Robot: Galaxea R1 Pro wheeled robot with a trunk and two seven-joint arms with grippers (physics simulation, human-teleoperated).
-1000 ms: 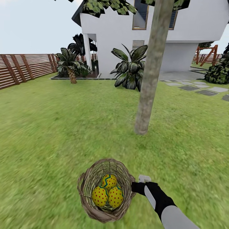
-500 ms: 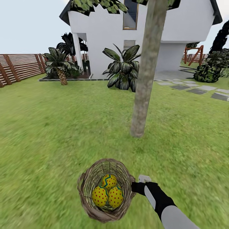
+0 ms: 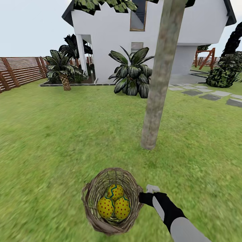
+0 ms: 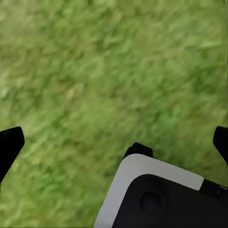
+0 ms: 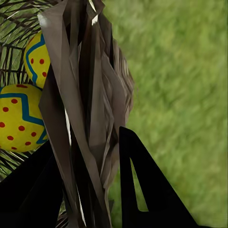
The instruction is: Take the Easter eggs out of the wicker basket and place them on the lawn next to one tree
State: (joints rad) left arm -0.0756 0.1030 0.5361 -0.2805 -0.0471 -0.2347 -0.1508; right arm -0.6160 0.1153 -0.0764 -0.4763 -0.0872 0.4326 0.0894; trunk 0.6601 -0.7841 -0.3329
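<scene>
A brown slatted fence (image 3: pixel 20 69) closes the lawn's (image 3: pixel 50 141) far left edge, with a small palm (image 3: pixel 62 70) in a bed just to its right. Behind that stands a white house (image 3: pixel 111 40), and a low broad-leaved plant (image 3: pixel 132 75) grows at its foot.

In the left wrist view, the left gripper (image 4: pixel 114 142) hangs over blurred grass (image 4: pixel 104 71); its two dark fingertips (image 4: pixel 9 145) sit far apart at opposite sides of the picture, so the claw is spread wide with nothing between them.

Near the lawn's near edge, the basket (image 3: pixel 111 201) shows in the head view with three eggs (image 3: pixel 115 191) inside, packed together and touching: one toward the far side, two side by side in front of it. The tree (image 3: pixel 158 84) rises from the grass beyond the basket and a little to its right, its trunk leaning rightward as it goes up, apart from the basket.

The right gripper (image 3: pixel 144 198) meets the basket's right rim. In the right wrist view, its dark fingers (image 5: pixel 142 190) stand on either side of the crumpled wicker wall (image 5: pixel 85 104), one inside and one outside, pinching it; two of the eggs (image 5: pixel 19 116) show through the weave just beyond.

Grey stepping stones (image 3: pixel 210 95) run along the lawn's far right edge, beside a dark bush (image 3: pixel 223 75).
</scene>
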